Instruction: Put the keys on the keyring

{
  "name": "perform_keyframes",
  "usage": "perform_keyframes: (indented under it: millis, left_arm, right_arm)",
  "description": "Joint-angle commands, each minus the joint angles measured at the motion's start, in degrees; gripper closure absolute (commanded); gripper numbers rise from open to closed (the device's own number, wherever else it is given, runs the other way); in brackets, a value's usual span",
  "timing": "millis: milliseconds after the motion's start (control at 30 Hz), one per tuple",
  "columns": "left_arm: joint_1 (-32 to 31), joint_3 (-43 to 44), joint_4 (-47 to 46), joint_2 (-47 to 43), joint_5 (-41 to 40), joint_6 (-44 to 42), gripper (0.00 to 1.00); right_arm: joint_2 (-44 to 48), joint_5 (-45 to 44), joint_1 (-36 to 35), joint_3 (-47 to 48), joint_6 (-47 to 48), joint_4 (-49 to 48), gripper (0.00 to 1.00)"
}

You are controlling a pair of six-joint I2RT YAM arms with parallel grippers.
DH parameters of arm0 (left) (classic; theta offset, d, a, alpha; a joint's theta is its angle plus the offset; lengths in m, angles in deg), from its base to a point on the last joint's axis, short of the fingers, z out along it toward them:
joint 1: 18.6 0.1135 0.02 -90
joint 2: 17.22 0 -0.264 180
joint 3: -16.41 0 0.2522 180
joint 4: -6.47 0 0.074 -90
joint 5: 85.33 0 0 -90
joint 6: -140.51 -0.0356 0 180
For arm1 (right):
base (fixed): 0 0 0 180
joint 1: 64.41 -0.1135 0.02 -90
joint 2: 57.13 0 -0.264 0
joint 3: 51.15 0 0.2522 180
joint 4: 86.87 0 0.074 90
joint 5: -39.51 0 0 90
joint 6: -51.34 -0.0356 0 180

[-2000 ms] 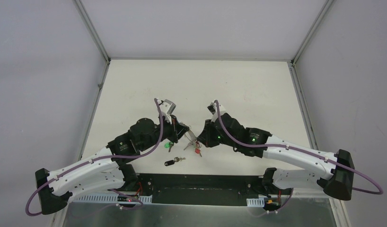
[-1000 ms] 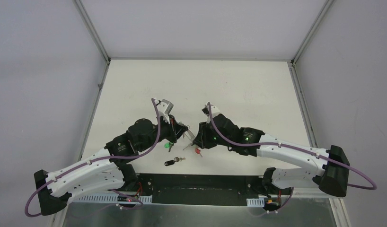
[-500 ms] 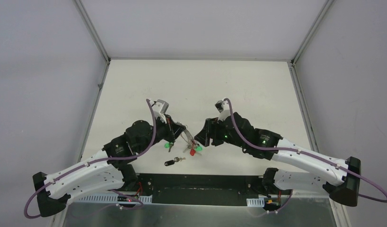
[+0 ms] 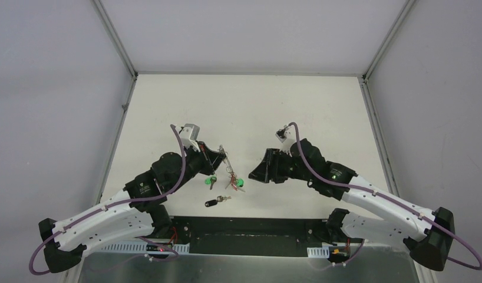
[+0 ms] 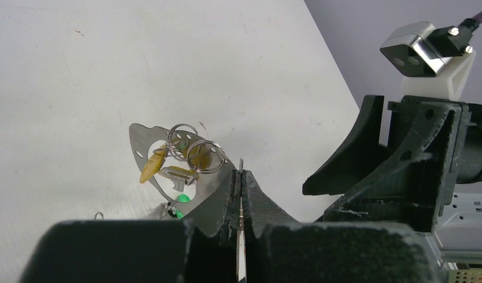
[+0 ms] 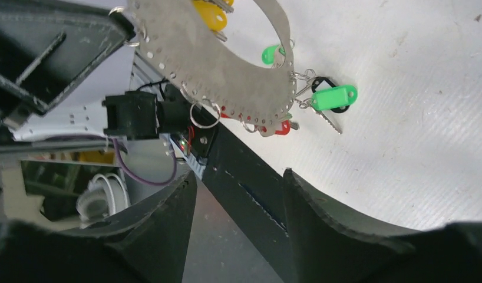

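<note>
The left fingers [image 5: 259, 200] clamp the large flat grey metal keyring [image 6: 221, 65] above the white table [image 4: 286, 106], a green-capped silver key [image 6: 334, 97] seemingly hung on it; the right fingers [image 6: 321, 206], apart and empty beside the keyring, probably must next fetch the black-capped silver key [image 4: 212, 203] lying near it.

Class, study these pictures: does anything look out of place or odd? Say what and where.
One black-capped silver key lies alone on the white table, near its front edge, while the other keys, except a green-capped one also on the table, hang from the flat grey perforated metal ring pinched in the left gripper. It looks left behind.
</note>
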Motion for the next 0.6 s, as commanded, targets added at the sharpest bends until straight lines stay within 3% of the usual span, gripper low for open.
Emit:
perform_keyframes:
  millis: [0,233,567]
  left_arm:
    - [-0.5,0.8,-2.0,-0.6,-1.5,3.1,1.0]
    - [-0.5,2.6,-0.2,1.3,-2.4,8.2,1.0]
    - [-0.5,6.0,2.3,4.9,-2.1,11.6,1.0]
  right_arm:
    - [-0.6,7.1,0.1,3.7,15.5,-1.7,0.41]
    - [-3.0,4.3,-2.4,6.6,30.8,0.3,0.41]
    - [-7.7,-6.5,-10.0,7.7,39.2,-2.7,0.53]
